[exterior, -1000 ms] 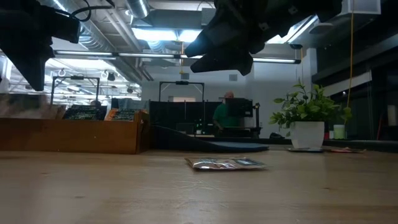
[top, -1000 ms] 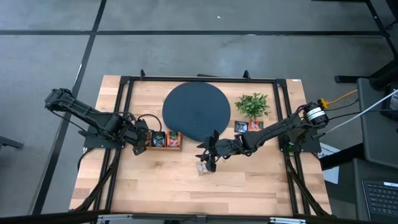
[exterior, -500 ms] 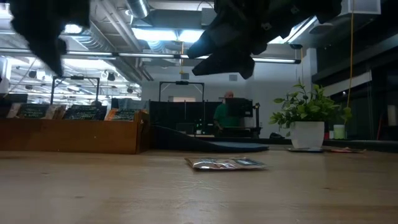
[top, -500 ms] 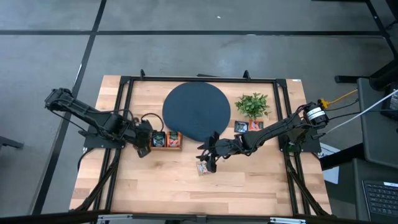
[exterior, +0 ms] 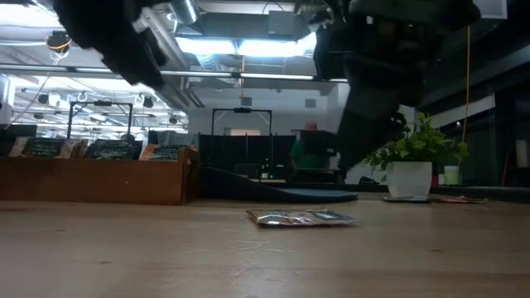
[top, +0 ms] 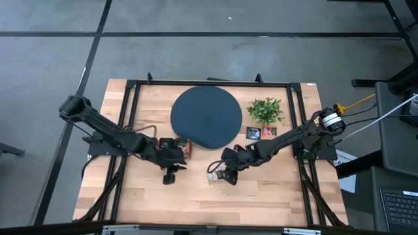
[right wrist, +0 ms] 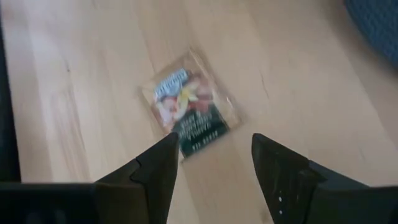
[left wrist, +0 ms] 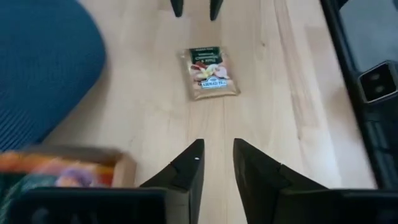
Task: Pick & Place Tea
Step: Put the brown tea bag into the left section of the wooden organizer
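One tea sachet (top: 212,176) lies flat on the bare wood near the table's middle; it also shows as the sachet (left wrist: 210,73) and the sachet (right wrist: 189,112). My right gripper (right wrist: 214,143) hangs open just above it, the sachet mostly beyond its fingertips, without touching. My left gripper (left wrist: 216,149) stands open with a narrow gap, to the sachet's left, pointing slantwise down at it. A wooden box (top: 174,145) holding more tea sachets stands left of the round dark disc (top: 206,117). Two more sachets (top: 260,132) lie by the plant.
A small green plant in a white pot (top: 264,109) stands at the back right, seen also as the plant (exterior: 410,149). A black frame (top: 130,117) runs around the table. Bare wood (top: 196,202) stretches along the near side. A person sits far behind the table.
My left gripper has swung away from the wooden box toward the table's right and near edge, toward the lone sachet, tipping as it went. My right gripper has sunk a little toward the sachet and rolled about its own line. The sachet has stayed where it was.
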You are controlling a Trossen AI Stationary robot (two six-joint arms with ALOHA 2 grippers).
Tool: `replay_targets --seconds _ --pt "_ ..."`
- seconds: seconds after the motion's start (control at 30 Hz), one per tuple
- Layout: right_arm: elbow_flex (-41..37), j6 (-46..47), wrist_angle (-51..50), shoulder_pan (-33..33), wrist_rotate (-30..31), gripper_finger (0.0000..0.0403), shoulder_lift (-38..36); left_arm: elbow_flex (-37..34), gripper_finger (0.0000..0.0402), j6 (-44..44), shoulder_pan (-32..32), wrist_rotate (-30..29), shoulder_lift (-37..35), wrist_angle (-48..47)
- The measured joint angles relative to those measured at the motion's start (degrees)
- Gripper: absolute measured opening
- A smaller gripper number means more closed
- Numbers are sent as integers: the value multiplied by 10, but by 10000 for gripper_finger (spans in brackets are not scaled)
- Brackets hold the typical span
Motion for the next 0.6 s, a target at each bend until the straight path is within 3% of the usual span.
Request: replay_targets --seconds 0.17,0.43,0.6 --pt "0 9 -17 13 0 204 0 0 63 34 0 0 76 79" --pt "0 -51 -13 31 21 204 4 0 36 97 1 -15 161 204" --pt "-1 -46 -7 30 21 204 11 28 5 99 9 -16 215 217"
